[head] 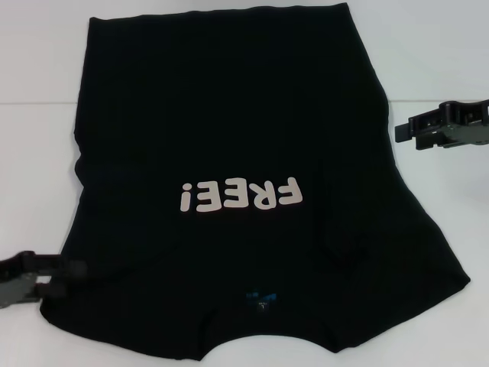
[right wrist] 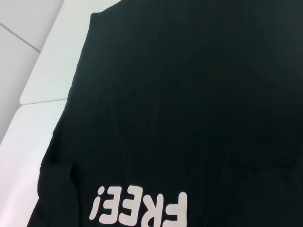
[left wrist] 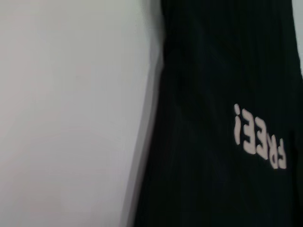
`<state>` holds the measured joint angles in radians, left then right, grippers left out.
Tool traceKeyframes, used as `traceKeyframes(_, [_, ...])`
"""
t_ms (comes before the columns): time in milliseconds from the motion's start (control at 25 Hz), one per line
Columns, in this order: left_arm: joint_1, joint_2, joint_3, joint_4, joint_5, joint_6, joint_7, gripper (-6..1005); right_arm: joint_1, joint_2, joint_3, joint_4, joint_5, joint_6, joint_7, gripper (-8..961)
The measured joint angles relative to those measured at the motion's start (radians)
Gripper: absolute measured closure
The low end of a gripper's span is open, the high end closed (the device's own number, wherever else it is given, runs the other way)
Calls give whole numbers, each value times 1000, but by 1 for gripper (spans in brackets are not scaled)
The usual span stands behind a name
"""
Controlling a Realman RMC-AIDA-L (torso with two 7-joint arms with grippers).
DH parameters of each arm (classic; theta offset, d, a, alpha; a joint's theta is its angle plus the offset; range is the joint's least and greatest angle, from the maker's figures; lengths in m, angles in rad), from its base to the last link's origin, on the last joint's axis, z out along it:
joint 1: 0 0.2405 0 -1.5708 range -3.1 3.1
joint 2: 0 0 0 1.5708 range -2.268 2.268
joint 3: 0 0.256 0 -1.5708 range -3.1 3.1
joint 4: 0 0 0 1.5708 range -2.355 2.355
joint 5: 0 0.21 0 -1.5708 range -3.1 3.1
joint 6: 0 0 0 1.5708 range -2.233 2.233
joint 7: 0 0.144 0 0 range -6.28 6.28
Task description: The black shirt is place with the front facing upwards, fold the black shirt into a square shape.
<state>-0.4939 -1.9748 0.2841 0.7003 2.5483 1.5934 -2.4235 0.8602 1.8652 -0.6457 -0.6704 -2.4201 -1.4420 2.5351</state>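
A white tabletop (head: 38, 69) fills the head view. The black shirt (head: 229, 115) lies spread flat across its middle, front up, hem toward the top of the frame and collar at the bottom edge. Its pale "FREE!" lettering (head: 239, 196) sits just below centre, upside down, with a small blue neck label (head: 260, 298) lower still. The right tool (head: 416, 131) hovers at the right edge, apart from the shirt, fingers spread. The left tool (head: 65, 277) is at the lower left, touching the shirt's edge; it is open and pinches no cloth.

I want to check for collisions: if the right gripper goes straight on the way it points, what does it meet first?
Probably the black shirt: the right gripper points across the white table toward the shirt's right edge. Its height is unclear, so it may pass above.
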Motion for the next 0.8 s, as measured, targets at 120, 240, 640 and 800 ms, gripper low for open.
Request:
traceKeyframes(120, [22,5,-25,39,-6,46,-2,379,-2,0,0,0,2,0,0,401])
traceKeyframes(240, [44,7,-38,66,1,66,-7,386,-3,-1,0,0,3,1,0,401])
traceKeyframes(640, [61,3,-34,67,35,29,-9,397,0,-2,0,-7,3,0,6,403])
traceKeyframes(800, [55,0,-33,60,42,12,-9,401,3,-2,0,-5,3,0,7,403])
